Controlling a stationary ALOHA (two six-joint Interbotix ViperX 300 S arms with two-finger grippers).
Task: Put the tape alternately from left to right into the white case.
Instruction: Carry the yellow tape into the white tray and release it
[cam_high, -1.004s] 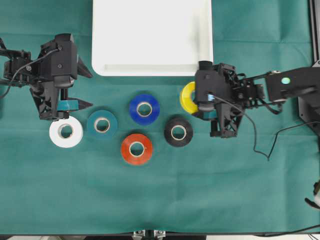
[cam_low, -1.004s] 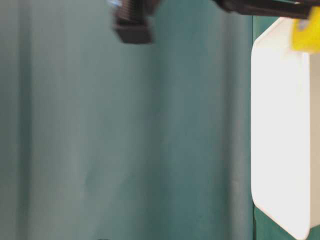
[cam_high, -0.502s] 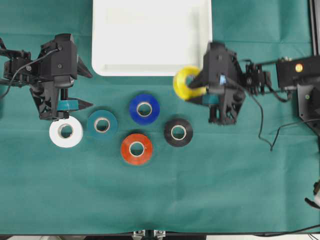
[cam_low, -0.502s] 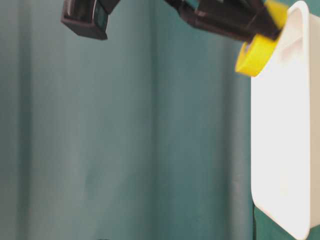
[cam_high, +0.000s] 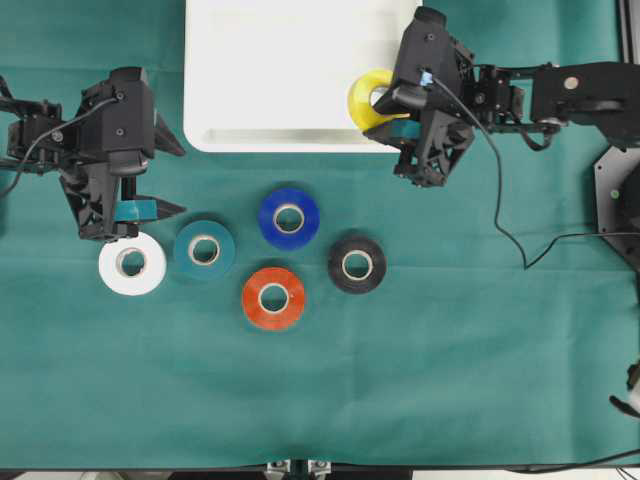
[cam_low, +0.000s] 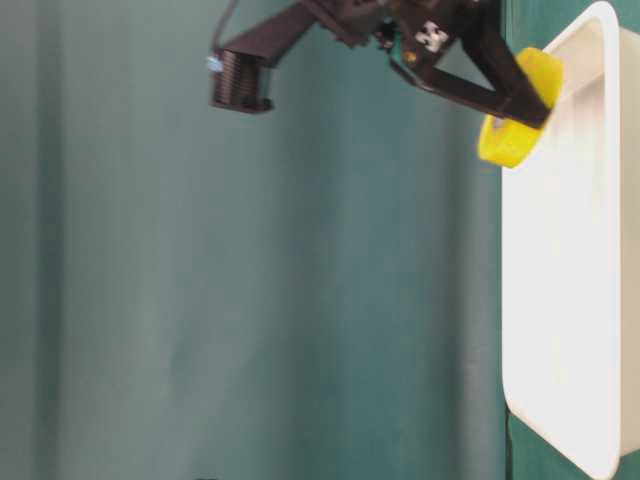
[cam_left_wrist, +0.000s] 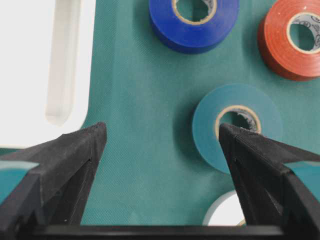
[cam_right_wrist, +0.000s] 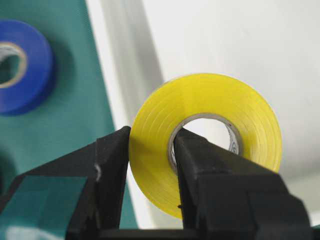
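Observation:
My right gripper (cam_high: 383, 108) is shut on the yellow tape (cam_high: 357, 105), one finger through its core and one on its outer face. It holds the roll tilted above the front right corner of the white case (cam_high: 300, 70). The right wrist view shows the yellow tape (cam_right_wrist: 215, 95) pinched over the case's rim (cam_right_wrist: 120, 60). From table level, the roll (cam_low: 520, 105) hangs just above the case (cam_low: 570, 250). My left gripper (cam_high: 175, 180) stands open over bare cloth, above the white roll (cam_high: 132, 263) and teal roll (cam_high: 204, 248).
Blue (cam_high: 289, 217), red (cam_high: 273, 297) and black (cam_high: 357, 264) rolls lie flat on the green cloth in front of the case. The left wrist view shows the teal roll (cam_left_wrist: 207, 125) by the right finger, with the blue roll (cam_left_wrist: 194, 22) and red roll (cam_left_wrist: 292, 37) beyond.
My right gripper has carried the yellow tape from above the cloth near the black roll up and back over the case's front right corner. The left arm has not moved.

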